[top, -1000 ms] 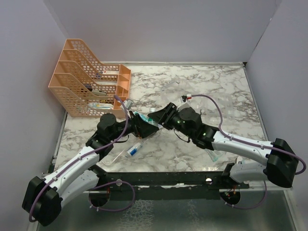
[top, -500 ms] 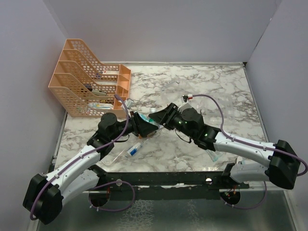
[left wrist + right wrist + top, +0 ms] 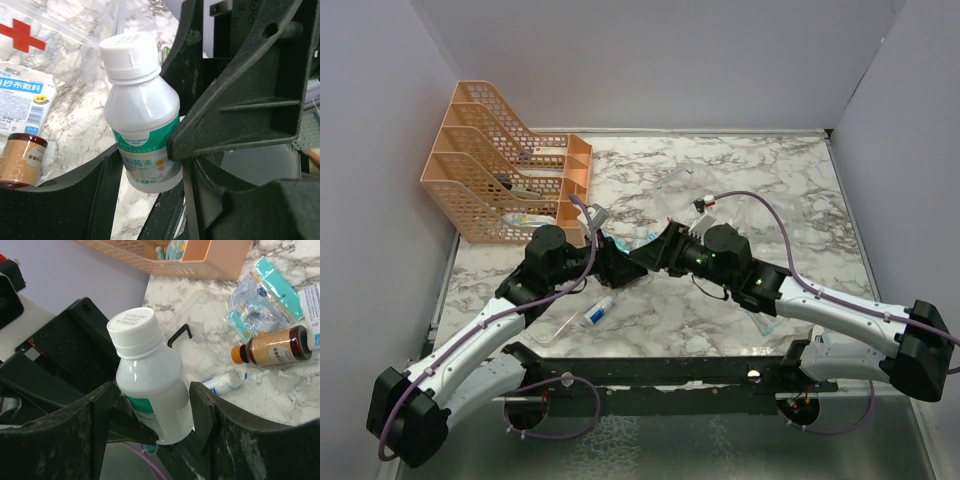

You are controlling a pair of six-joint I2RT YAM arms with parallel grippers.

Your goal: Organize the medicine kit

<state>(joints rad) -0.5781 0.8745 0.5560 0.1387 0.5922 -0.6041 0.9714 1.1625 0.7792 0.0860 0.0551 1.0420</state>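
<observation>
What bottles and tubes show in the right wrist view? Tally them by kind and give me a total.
White bottle, green label, held up off the table: 1
Brown bottle, lying on the marble: 1
Small white and blue tube, lying on the marble: 1
Total: 3

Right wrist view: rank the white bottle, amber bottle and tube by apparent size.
1. white bottle, though it sits nearest the camera, which inflates it.
2. amber bottle.
3. tube.
</observation>
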